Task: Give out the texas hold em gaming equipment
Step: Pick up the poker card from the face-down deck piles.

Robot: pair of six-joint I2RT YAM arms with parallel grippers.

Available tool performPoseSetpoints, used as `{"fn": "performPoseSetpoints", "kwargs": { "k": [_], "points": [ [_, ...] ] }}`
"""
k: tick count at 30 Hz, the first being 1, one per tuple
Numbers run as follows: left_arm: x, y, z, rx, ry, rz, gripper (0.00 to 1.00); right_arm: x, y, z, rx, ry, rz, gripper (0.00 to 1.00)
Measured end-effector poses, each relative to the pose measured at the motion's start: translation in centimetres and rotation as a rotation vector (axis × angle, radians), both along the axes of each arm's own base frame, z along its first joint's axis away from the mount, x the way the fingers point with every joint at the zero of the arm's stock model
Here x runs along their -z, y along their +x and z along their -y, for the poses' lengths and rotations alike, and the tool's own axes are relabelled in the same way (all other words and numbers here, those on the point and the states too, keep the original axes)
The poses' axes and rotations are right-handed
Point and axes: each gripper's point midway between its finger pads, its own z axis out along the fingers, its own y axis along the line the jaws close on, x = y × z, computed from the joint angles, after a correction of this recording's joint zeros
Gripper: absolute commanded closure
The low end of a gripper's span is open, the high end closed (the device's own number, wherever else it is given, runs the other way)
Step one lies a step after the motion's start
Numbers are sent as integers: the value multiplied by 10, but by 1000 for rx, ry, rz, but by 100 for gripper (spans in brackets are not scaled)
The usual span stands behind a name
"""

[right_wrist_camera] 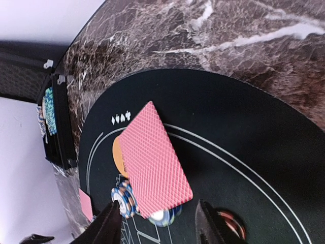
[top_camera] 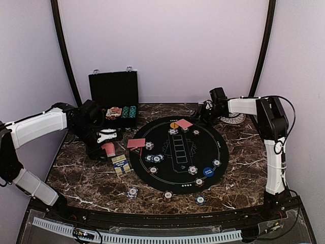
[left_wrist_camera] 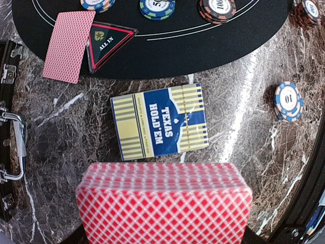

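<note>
My left claw (top_camera: 107, 147) is clamped on the deck (left_wrist_camera: 163, 203), off the mat (top_camera: 177, 173) at its 9 o'clock. My right claw (right_wrist_camera: 158, 226) stands apart, just beside a card (right_wrist_camera: 155, 160) lying face down at the mat's 12 o'clock, over an orange disc (right_wrist_camera: 117, 156) and chips (right_wrist_camera: 125, 199).

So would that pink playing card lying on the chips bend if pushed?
Probably: the pink diamond-backed playing card looks thin, so likely light and bendy. It rests on striped poker chips, so a push may slide or tip it off.
</note>
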Motion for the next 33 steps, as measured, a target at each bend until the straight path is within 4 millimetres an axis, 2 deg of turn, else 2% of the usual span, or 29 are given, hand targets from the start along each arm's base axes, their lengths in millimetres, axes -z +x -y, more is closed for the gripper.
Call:
{"fn": "performPoseSetpoints", "kwargs": {
  "k": [4,7,9,11,13,17,19,26,29,33],
  "points": [
    [0,-2,3,4,-1,-2,81,-27,-13,7,8,-38,52,32],
    [0,-3,5,10,-2,-2,81,-55,-32,3,-4,-38,108,25],
    [0,-4,7,11,-2,-4,81,-73,-55,-14,-41,-11,145,23],
    [-1,-4,9,14,-5,-2,81,-86,-84,-42,-102,43,168,21],
    [-2,-3,11,19,-8,-1,81,-87,-118,-73,-173,111,162,20],
    [-11,3,19,23,-24,13,81,-66,-175,-121,-283,212,72,19],
    [-16,7,24,27,-37,22,81,-61,-195,-142,-324,253,31,19],
    [-24,13,36,37,-66,21,81,-74,-234,-210,-469,398,11,21],
    [-23,12,39,38,-72,11,81,-80,-242,-232,-513,436,15,22],
    [-23,11,41,39,-80,1,81,-87,-248,-251,-554,469,16,23]
  ]
}}
